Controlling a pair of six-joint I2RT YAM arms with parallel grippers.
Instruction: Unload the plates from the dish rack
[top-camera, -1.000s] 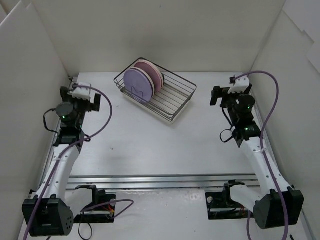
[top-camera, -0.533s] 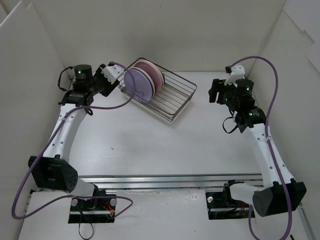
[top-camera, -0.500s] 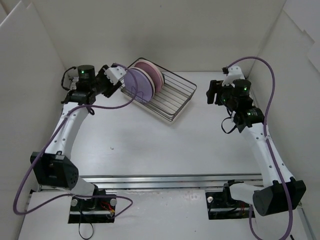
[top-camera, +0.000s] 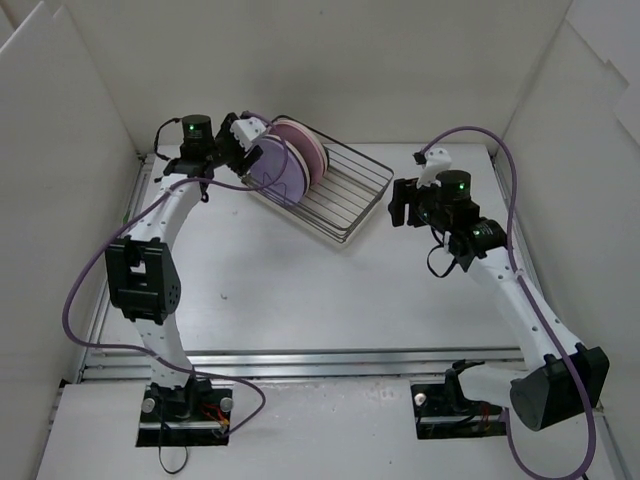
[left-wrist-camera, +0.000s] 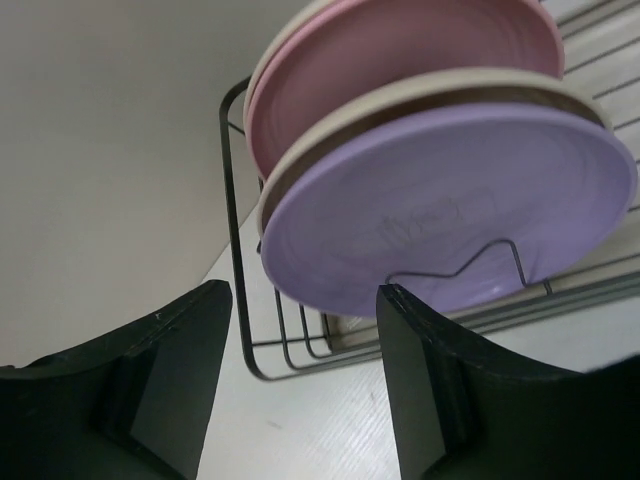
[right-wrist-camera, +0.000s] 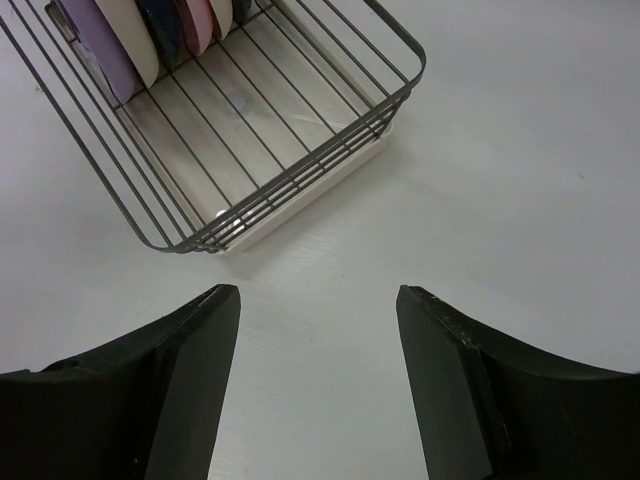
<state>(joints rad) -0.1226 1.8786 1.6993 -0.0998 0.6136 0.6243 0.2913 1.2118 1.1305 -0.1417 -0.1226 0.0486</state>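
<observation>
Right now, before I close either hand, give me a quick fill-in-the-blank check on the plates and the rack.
1. The round plate nearest the left hand is coloured ____.
2. Directly behind it stands a ____ plate.
3. The end of the dark wire dish rack facing the right hand holds ____ plates.
4. Both hands are ____, gripping nothing.
Missing words: lavender; cream; no; open.
</observation>
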